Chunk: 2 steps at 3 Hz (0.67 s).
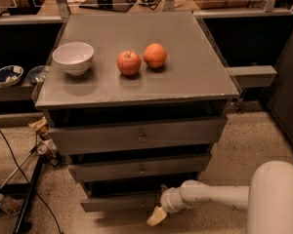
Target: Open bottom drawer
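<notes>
The grey cabinet has three drawer fronts. The bottom drawer [118, 202] is the lowest thin panel, just above the floor, with a dark gap above it. Its knob does not show. My gripper [155, 216] is at the end of the white arm [210, 196] that reaches in from the lower right. It sits low at the right part of the bottom drawer's front, with its yellowish tip pointing down and left toward the floor. The middle drawer [140, 168] and the top drawer [139, 136] each show a small central knob.
On the cabinet top [195, 77] stand a white bowl [73, 57], a red apple [129, 63] and an orange [155, 55]. Cables and a black stand [27, 199] lie on the floor at the left. A shelf with bowls [7, 74] is at the far left.
</notes>
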Available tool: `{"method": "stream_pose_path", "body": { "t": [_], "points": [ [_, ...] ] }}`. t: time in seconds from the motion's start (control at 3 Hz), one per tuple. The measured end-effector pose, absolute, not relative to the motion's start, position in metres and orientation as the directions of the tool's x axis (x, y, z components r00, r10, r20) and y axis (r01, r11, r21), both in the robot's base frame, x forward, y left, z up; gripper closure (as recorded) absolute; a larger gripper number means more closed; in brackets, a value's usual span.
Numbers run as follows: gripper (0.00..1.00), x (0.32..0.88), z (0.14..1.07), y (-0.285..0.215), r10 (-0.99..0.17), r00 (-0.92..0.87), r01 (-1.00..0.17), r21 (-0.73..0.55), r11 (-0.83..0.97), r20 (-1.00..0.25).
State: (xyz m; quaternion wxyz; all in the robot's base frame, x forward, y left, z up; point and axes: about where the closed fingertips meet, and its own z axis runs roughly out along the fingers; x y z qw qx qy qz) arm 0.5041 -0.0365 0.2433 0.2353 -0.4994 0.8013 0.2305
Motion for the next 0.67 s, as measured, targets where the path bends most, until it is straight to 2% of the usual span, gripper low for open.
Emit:
{"method": "stream_pose_path", "body": {
  "t": [0.67],
  "points": [
    [0.00,0.512,0.230,-0.033,-0.704,-0.387,-0.910,0.124,0.395,-0.595]
  ]
}}
